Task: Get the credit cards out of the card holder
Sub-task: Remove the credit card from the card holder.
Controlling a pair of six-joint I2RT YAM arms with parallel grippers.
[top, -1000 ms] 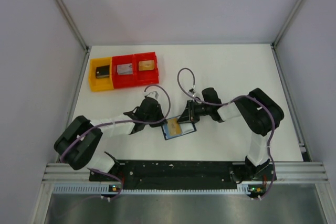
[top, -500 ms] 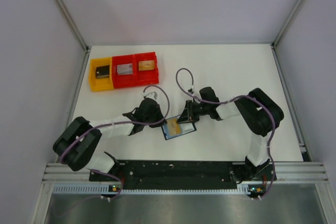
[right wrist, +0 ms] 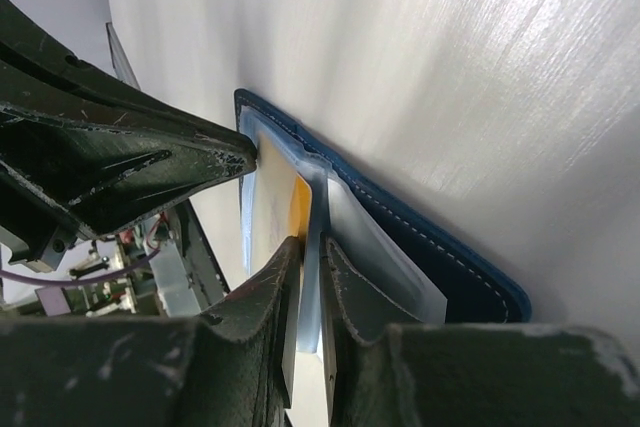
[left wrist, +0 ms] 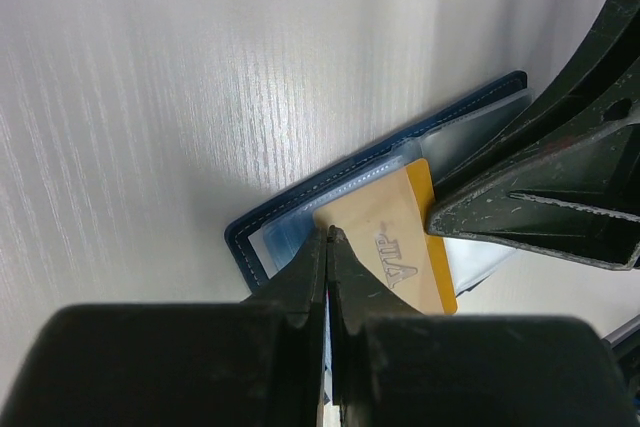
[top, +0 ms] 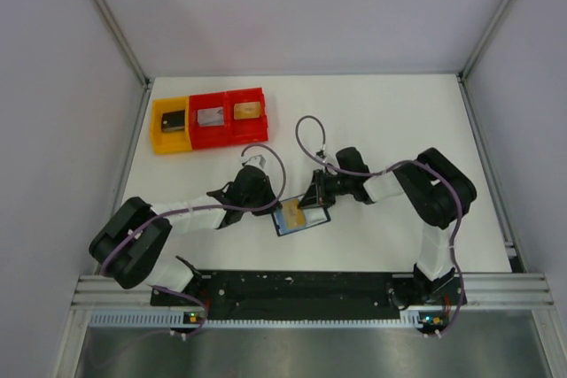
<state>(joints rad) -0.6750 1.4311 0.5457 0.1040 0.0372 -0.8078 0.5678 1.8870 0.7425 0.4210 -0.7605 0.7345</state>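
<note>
The dark navy card holder [top: 303, 218] lies open on the white table between both grippers. A tan and orange credit card [left wrist: 400, 237] marked VIP sticks partway out of its clear sleeve. My left gripper [left wrist: 333, 234] is shut on the near corner of that card; in the top view it [top: 273, 207] is at the holder's left edge. My right gripper [right wrist: 312, 247] is closing on a clear plastic sleeve of the card holder [right wrist: 440, 237], with the card [right wrist: 298, 209] just left of its jaws. In the top view it [top: 312, 205] is at the holder's upper right.
A yellow bin [top: 169, 126] and two joined red bins [top: 230, 115], each holding a small item, stand at the back left. The enclosure's grey walls rise on both sides. The black base rail [top: 301, 285] runs along the near edge.
The right arm has shifted very slightly left. Both grippers stay at the card holder.
</note>
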